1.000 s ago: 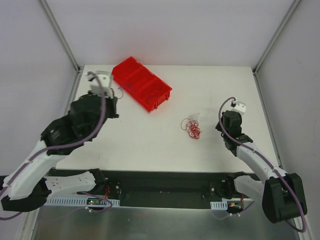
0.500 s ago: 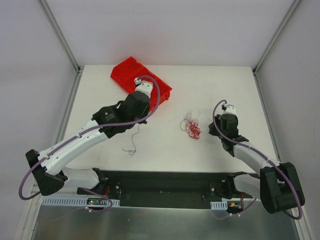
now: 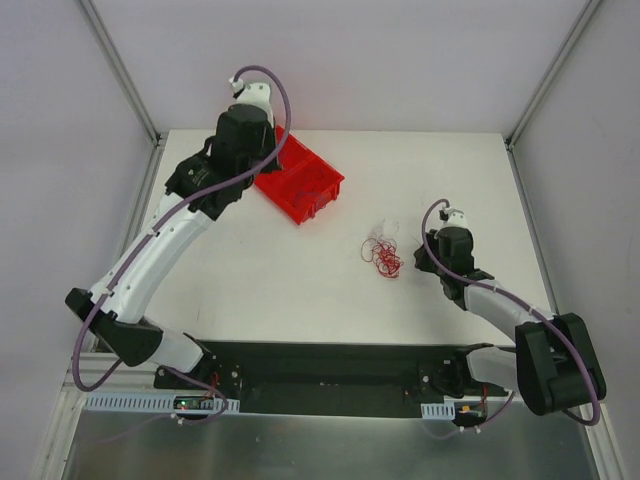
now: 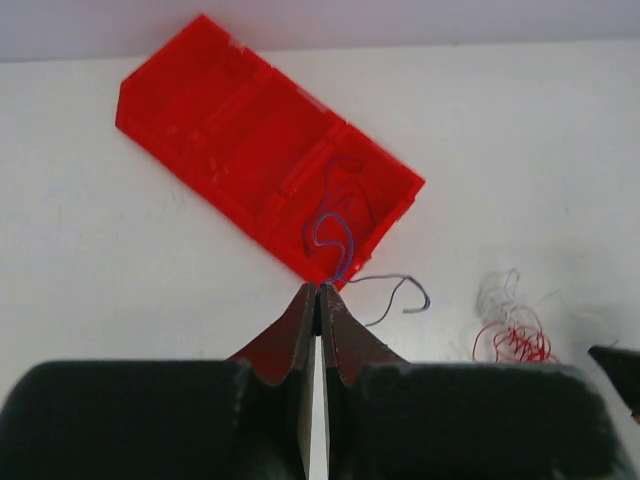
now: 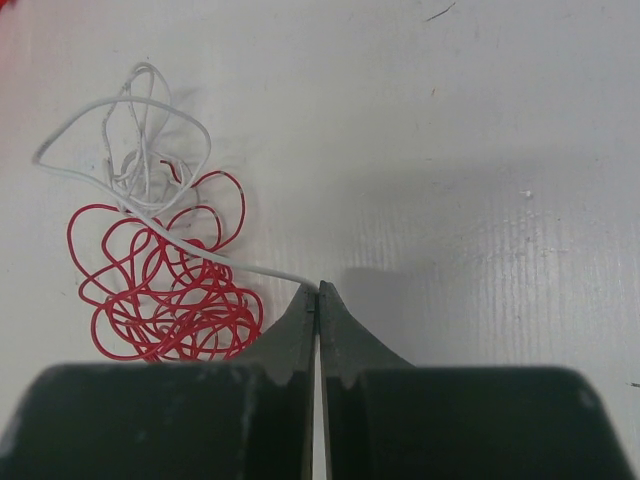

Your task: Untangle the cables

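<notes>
Cables (image 3: pixel 382 255) lie in a small knot right of centre on the tabletop (image 3: pixel 300 290), red loops (image 5: pixel 170 300) with a white strand (image 5: pixel 255 270) running over them. My right jaws are closed on the end of that white strand, down at the surface just beside the knot. My left jaws are closed too, pinching a dark strand (image 4: pixel 335 235) that hangs from their tips over the end compartment of the red bin (image 4: pixel 240 130).

As I judge it, two things are in hand: dropping the dark strand into the bin, and drawing the white one free. The dark strand's tail shows beyond the bin's end wall. I should bring my left arm (image 3: pixel 170 235) lower and further over the compartment before letting go, so the whole length lands inside. On the right, I should pull slowly and low, away from the knot. The white strand has its own small snarl on the far side of the red loops, so the red may drag along; if it does, I should stop and not tug.

The tabletop is white and matte, with a fine ribbed grain that probably gives thin wire little to catch on. The bin sits askew near the far left corner. Plain grey walls and slanting metal posts close the space in.
</notes>
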Tool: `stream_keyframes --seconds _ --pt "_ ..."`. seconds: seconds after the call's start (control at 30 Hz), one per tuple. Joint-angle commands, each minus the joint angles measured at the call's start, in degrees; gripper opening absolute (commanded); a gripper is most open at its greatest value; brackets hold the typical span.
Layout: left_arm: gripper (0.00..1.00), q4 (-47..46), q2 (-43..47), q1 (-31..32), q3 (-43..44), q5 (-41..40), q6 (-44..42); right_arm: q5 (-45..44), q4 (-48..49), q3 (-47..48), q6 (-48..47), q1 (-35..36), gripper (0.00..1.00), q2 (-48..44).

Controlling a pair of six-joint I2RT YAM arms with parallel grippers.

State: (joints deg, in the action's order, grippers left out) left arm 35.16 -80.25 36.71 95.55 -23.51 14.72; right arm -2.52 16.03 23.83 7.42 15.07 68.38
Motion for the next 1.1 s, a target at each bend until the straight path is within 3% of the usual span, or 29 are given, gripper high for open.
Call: stream_keyframes --seconds 0.0,0.23,0.5,1.07 --pt "0.00 -2.7 -5.9 -2.5 9.7 1.9 -3.7 0.9 2.7 2.4 -0.1 -0.3 0.00 0.5" --pt "0.00 -3.9 -16.9 -6.6 17.0 7.9 -3.6 0.6 2.6 2.2 -0.3 -0.4 0.00 0.2" --pt "0.00 -5.5 -24.4 -8.7 16.0 12.9 -1.3 0.3 2.6 2.6 -0.4 -0.4 0.00 0.9" --pt "0.00 -7.2 -23.9 -9.0 25.6 17.9 -1.9 1.3 2.4 3.3 0.0 -0.4 0.00 2.1"
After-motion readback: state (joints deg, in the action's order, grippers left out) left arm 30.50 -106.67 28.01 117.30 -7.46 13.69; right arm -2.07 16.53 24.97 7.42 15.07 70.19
